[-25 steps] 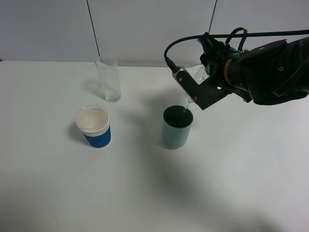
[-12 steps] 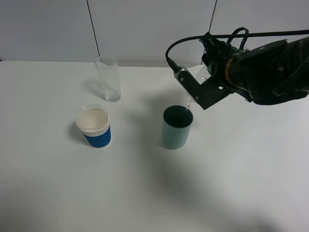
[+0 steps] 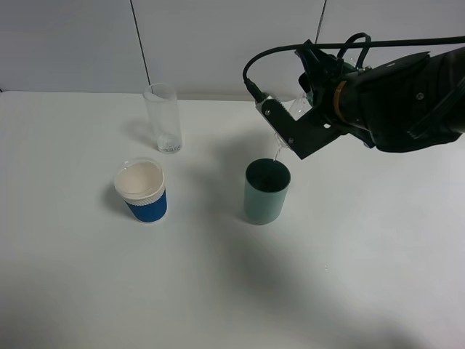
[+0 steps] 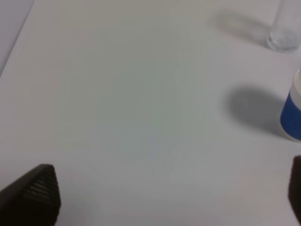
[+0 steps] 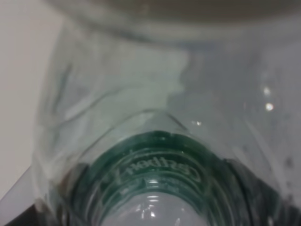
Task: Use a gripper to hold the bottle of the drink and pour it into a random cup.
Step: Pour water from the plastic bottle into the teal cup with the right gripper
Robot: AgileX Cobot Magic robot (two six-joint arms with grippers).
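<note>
Three vessels sat well apart on the tabletop (image 3: 363,276): one tall glass (image 3: 163,116), one blue-sleeved paper cup (image 3: 142,190) and one teal cup (image 3: 267,191), with wide room up front. The right pincer (image 3: 311,102) was clamped on the single bottle (image 3: 298,110), which was tipped above the teal cup and mostly hidden. The left pincer (image 4: 164,190) gaped wide, holding nothing.

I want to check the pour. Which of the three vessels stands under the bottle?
The teal cup, right below the tilted bottle. The blue-sleeved paper cup and the clear glass stand apart, farther left.

bottle (image 3: 298,109) mostly hidden behind bracket (image 3: 298,136), paper cup (image 4: 292,115) cut off
</note>
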